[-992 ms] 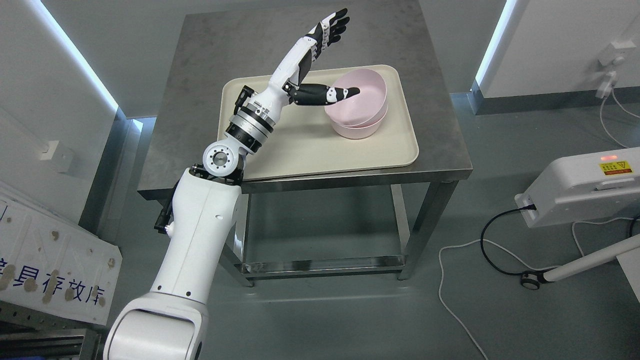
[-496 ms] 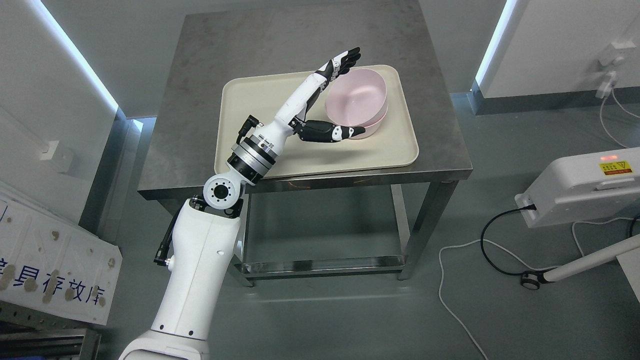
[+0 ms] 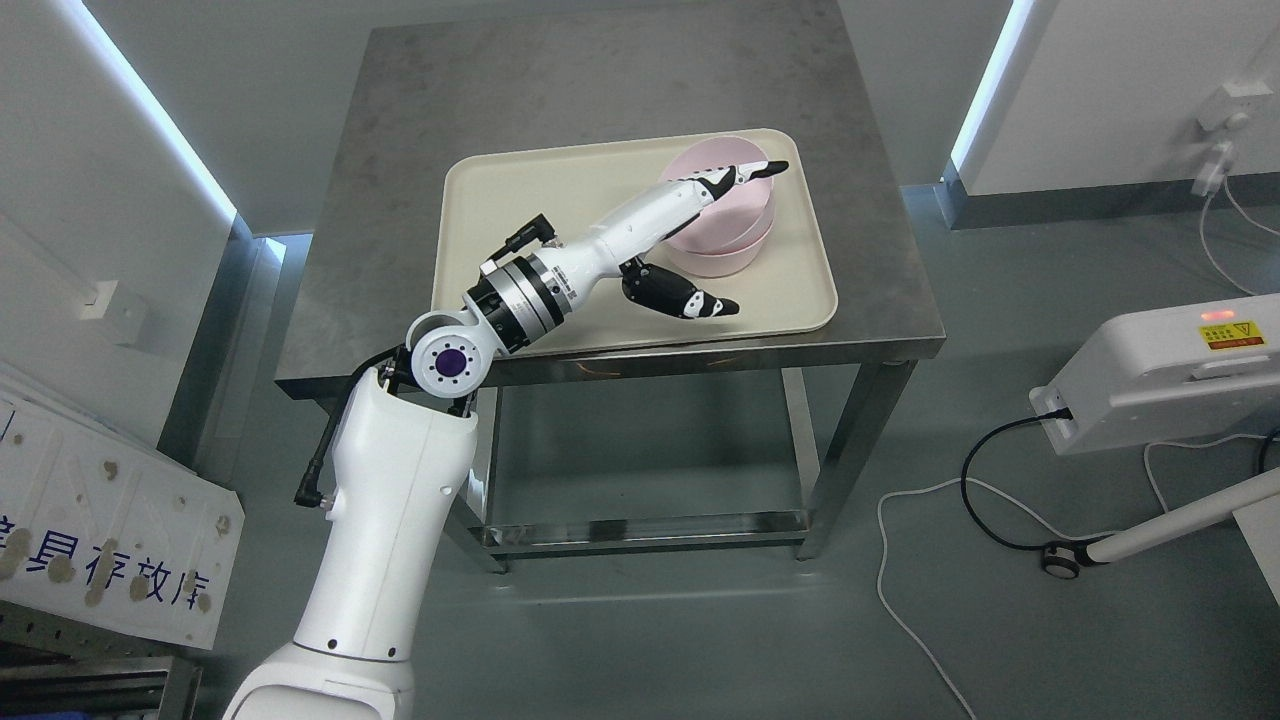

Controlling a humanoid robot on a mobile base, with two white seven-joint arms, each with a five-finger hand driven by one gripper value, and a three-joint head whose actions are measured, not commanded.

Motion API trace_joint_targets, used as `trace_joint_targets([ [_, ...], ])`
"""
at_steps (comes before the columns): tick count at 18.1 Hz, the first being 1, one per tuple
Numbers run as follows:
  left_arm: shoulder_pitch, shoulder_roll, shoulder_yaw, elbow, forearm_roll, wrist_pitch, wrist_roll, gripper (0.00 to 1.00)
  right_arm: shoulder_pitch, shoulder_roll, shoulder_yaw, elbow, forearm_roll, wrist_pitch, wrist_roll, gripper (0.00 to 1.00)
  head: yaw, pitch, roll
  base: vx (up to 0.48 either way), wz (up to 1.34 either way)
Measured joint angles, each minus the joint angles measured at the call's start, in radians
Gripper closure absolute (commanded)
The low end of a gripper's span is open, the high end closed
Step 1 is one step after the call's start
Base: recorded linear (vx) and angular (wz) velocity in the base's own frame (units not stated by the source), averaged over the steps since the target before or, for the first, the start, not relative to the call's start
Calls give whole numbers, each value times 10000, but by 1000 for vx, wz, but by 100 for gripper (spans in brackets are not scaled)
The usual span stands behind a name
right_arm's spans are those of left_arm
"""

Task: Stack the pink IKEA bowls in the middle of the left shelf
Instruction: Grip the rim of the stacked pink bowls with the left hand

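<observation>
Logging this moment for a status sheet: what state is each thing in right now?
pink bowls: in a stack of two on the tray, the upper one tilted in the lower, not gripped.
left hand: open, fingers over the stack's rim, thumb spread below it.
tray: flat on the table.
table: upright, top bare around the tray.

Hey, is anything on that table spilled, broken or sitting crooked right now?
Nothing spilled or broken. The upper pink bowl sits crooked in the lower one at the far right of the cream tray, which lies flat on the steel table. The left hand reaches over them, fingers spread.
</observation>
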Motion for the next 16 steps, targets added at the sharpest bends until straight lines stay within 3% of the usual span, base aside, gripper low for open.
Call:
trace_joint_targets([
  [7, -691, 255, -12, 395, -2082, 21, -30, 12, 0, 0, 0, 0, 0, 0, 0, 0, 0, 0, 0, 0, 0],
  [16, -801, 346, -287, 609, -2852, 35, -45, 21, 0, 0, 0, 0, 0, 0, 0, 0, 0, 0, 0, 0, 0],
])
